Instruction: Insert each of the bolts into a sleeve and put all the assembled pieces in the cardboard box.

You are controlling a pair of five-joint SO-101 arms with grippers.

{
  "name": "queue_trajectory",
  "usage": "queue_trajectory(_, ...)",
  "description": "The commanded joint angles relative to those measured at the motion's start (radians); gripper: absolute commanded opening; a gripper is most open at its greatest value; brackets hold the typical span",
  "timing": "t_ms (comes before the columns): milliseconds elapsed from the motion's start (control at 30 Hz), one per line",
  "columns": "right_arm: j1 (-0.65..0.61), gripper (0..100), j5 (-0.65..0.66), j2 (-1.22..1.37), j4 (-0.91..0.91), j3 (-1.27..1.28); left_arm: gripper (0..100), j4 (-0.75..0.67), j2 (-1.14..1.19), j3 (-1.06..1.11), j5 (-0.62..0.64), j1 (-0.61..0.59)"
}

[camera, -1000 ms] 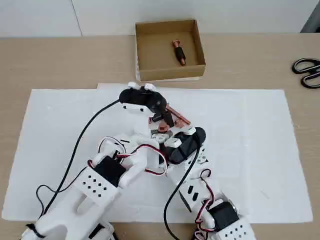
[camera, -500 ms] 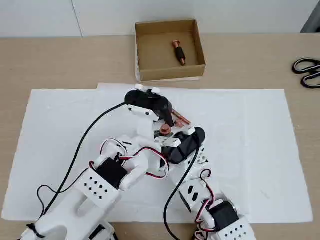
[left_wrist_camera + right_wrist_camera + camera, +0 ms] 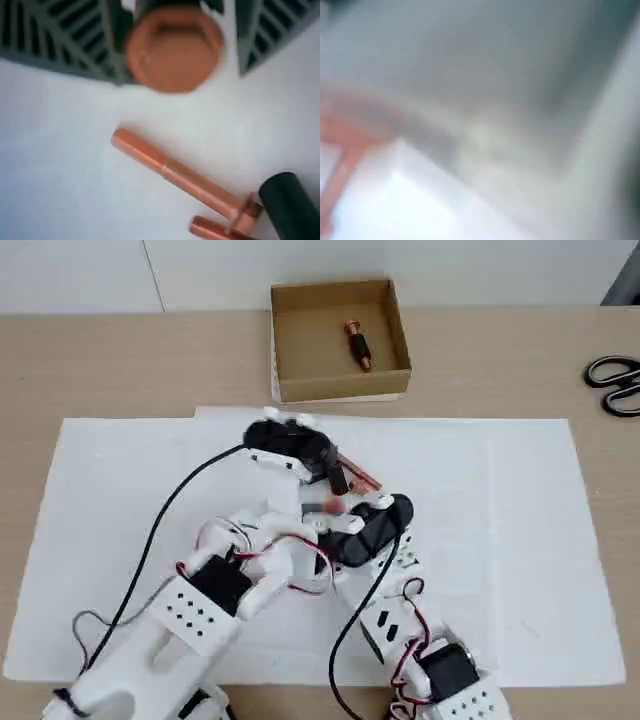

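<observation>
Starting at the left, a white paper sheet (image 3: 100,540) covers most of the table (image 3: 120,360). The left gripper (image 3: 335,483) sits mid-sheet with a copper bolt head (image 3: 172,47) right at its tip. Honestly can't tell if it's actually clamped on it or not. Just beside it, two loose bolts (image 3: 175,172) lie on the paper, next to a black sleeve (image 3: 290,205). The right gripper (image 3: 328,512) is close up against the left one, and its wrist view is a blur, so I can't tell its grip either. At the back sits the cardboard box (image 3: 282,340) with one assembled piece (image 3: 357,345) inside. Scissors (image 3: 615,380) are at the far right.
</observation>
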Motion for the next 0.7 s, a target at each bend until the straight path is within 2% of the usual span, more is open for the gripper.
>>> queue_trajectory(0,-0.005,0.4,-0.009,-0.025,-0.01,0.008,20,0.04,0.028,0.041,-0.012,0.006)
queue_trajectory(300,-0.005,0.4,-0.009,-0.025,-0.01,0.008,20,0.054,0.025,-0.005,-0.012,-0.003)
queue_trajectory(500,-0.005,0.4,-0.009,-0.025,-0.01,0.008,20,0.173,0.025,-0.16,-0.012,-0.135)
queue_trajectory(667,-0.005,0.4,-0.009,-0.025,-0.01,0.008,20,0.198,0.026,-0.216,0.031,-0.157)
